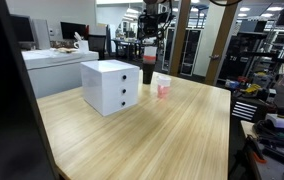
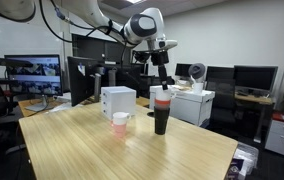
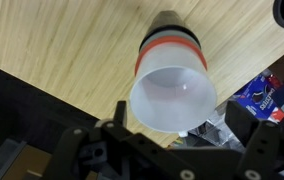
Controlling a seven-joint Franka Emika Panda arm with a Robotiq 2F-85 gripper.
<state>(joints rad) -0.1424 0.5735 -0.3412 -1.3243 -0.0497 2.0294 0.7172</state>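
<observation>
A stack of cups stands upright on the wooden table (image 1: 172, 135), seen in both exterior views (image 1: 148, 66) (image 2: 161, 112). It has a black cup at the bottom, a red one (image 3: 169, 45) in the middle and a translucent white one (image 3: 172, 90) on top. My gripper (image 2: 163, 78) (image 1: 152, 38) hangs straight above the stack. In the wrist view its two fingers (image 3: 177, 122) stand apart on either side of the white cup's rim, open, with small gaps to the rim. A small pink cup (image 1: 163, 88) (image 2: 120, 123) stands next to the stack.
A white three-drawer box (image 1: 110, 86) (image 2: 118, 100) sits on the table behind the cups. The table edge (image 3: 42, 85) runs close under the stack in the wrist view. Desks, monitors and chairs surround the table.
</observation>
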